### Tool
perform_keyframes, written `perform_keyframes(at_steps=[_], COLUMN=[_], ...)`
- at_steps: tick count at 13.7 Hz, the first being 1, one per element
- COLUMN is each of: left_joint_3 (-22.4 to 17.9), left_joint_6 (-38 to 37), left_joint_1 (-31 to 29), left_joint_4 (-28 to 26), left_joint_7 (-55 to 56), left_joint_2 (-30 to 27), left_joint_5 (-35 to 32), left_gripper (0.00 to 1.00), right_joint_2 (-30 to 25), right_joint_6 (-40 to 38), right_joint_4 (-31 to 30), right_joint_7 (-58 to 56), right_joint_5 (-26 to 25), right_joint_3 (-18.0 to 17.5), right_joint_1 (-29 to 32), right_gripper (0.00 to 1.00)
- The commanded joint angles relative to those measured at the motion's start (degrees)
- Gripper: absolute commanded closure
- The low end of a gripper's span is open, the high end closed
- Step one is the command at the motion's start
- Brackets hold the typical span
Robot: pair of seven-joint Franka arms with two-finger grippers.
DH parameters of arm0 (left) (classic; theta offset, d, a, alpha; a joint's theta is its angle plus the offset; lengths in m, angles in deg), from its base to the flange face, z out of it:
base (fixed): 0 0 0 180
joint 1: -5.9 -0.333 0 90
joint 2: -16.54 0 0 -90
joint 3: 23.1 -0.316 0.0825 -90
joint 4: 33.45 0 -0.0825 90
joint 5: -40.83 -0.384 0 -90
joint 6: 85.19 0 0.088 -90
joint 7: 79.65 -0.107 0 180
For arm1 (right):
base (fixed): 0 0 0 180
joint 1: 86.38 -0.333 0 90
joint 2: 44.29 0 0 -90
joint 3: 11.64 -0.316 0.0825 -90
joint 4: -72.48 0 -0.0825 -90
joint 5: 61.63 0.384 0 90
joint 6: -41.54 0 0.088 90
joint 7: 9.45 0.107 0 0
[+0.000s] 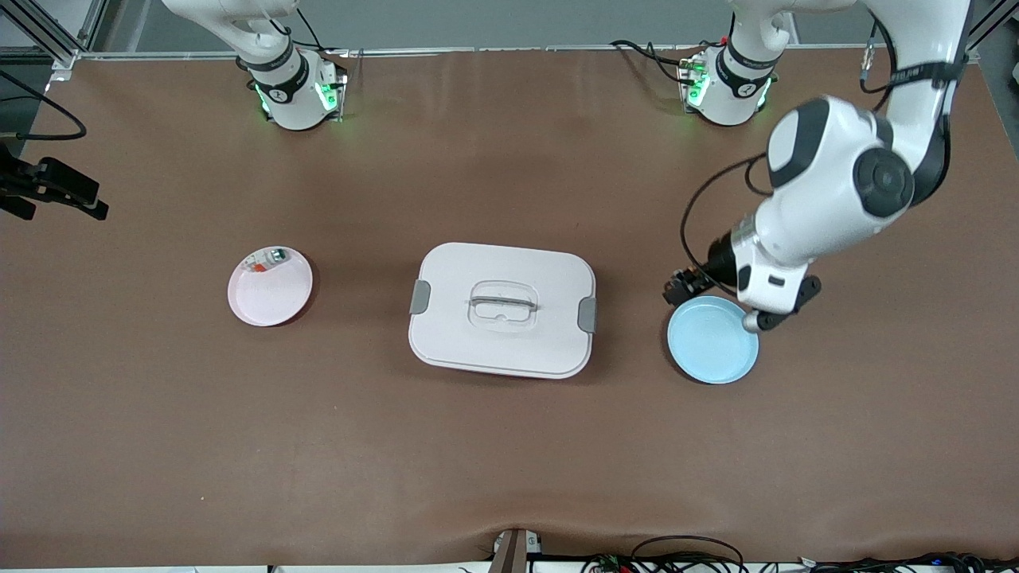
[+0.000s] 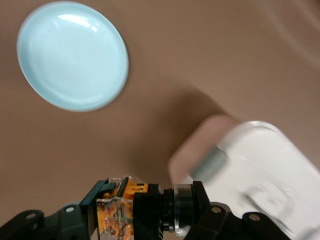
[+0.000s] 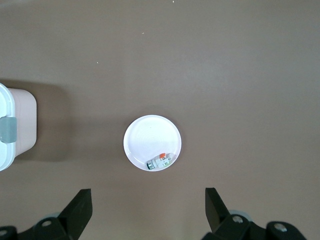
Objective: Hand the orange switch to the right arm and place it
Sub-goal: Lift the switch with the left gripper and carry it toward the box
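Orange switch clamped in left gripper above the table beside the blue plate, right gripper held wide open (nothing gripped) over the pink plate.

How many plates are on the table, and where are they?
2. A blue plate lies toward the left arm's end of the table; a pink plate, carrying a small white part, lies toward the right arm's end. The white lidded box sits between them.

Lidded box blocks table mid; bare tabletop around.
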Motion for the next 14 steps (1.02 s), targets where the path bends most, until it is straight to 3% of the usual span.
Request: perform_keyframes(at_steps=[1,3,5,8,11,14], left_joint_3=[4.7,8.9,10.8,14.4,15.8,15.8], left_joint_6=[-0.8,-0.8,0.1,0.3,8.0,14.3], left_joint_1=[-0.3,-0.3,0.0,0.4,1.2,4.3], left_joint_4=[0.1,3.3,6.0,7.5,7.4,7.5], left_joint_7=[10.4,18.5,25.3,31.7,36.7,43.7], left_joint_2=[-4.6,-4.9,-4.4,-4.1,-3.5,-1.2], left_joint_5=[4.2,6.0,11.0,12.5,20.5,21.3], left_gripper=[0.72,0.72,0.72,0.72,0.72,0.72], right_joint_2=[-1.1,-1.1,-0.3,0.5,1.3,3.9], right_joint_6=[0.5,0.1,-0.5,-0.7,-0.4,-0.9], right_joint_4=[-0.9,-0.7,-0.7,-0.7,-0.6,-0.6], right_joint_7=[-1.0,-0.5,-1.3,-1.5,-1.5,-1.6], right_joint_5=[0.0,0.1,0.0,-0.1,-1.0,-1.1], right_joint_3=[0.1,0.1,0.2,0.2,0.2,0.3], right_joint_1=[0.1,0.2,0.9,0.9,0.6,2.0], right_gripper=[0.00,0.00,0.00,0.00,0.00,0.00])
